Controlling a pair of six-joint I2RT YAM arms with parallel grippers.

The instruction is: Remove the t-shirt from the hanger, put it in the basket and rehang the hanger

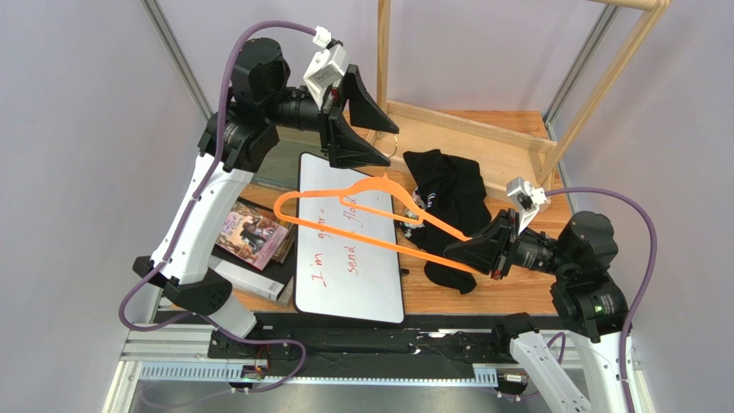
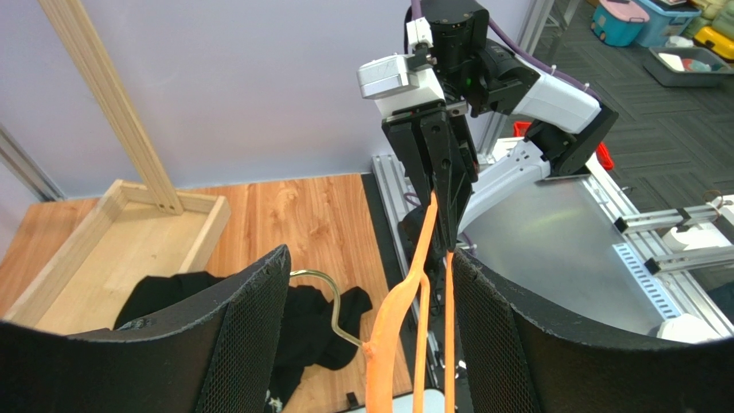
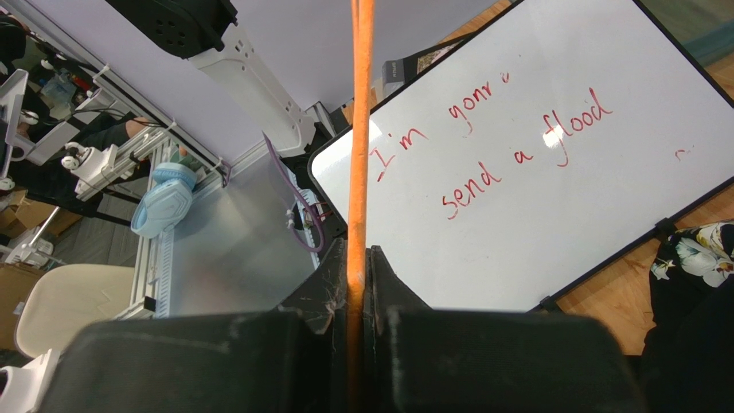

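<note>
Where black t-shirt (image 1: 448, 185) lies crumpled, bare orange hanger (image 1: 281, 206)

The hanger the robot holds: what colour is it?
The hanger is orange, seen best in the top external view.

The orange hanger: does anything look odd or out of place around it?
Yes. The hanger is bare and held in mid-air, pinched near one end by the right claw. The t-shirt lies crumpled in a heap on the table beside it. The left claw is open by the hanger's hook.
</note>
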